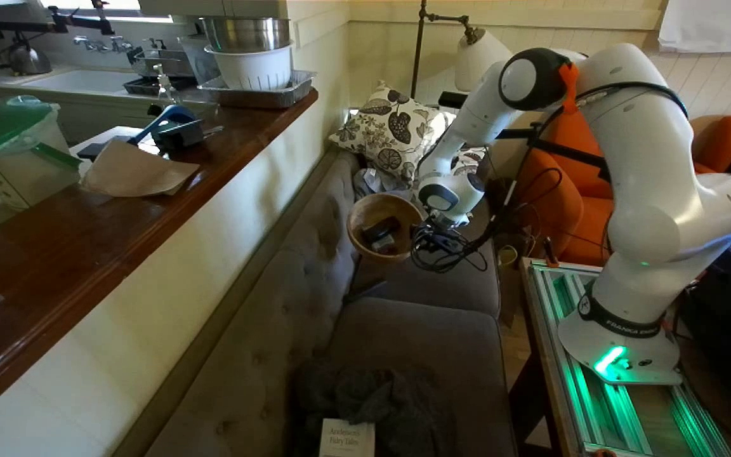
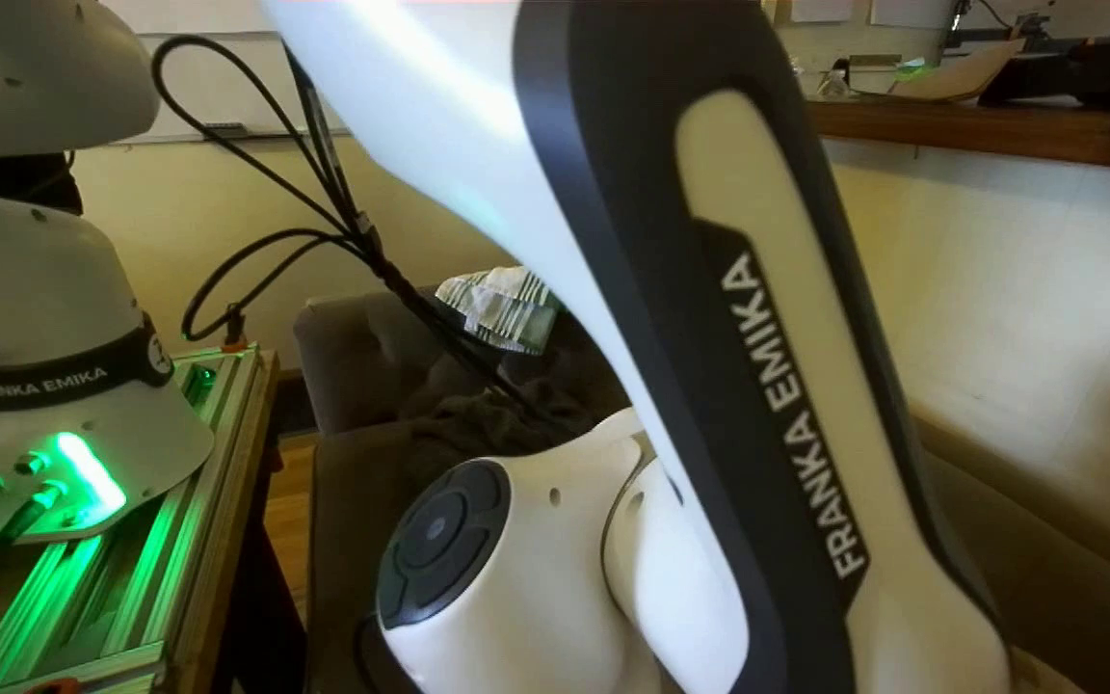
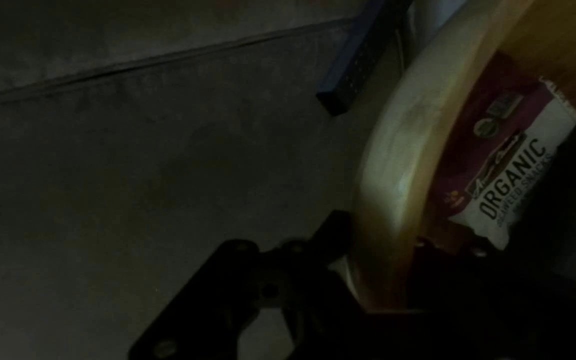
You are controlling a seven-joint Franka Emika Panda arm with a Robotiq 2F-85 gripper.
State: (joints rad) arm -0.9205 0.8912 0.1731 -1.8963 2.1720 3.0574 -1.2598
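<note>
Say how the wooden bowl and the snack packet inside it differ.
Look: the wooden bowl is plain tan; the snack packet is maroon and white, with lettering.
Size: the bowl is larger than the packet.
Hold: the gripper clamps the bowl's rim; the packet lies inside.
Shared: neither shows whole in the wrist view.

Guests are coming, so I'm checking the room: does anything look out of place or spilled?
The dark blanket lies crumpled on the sofa instead of folded, and a remote lies loose near the bowl. No spill shows; the snack packet is inside the bowl.
</note>
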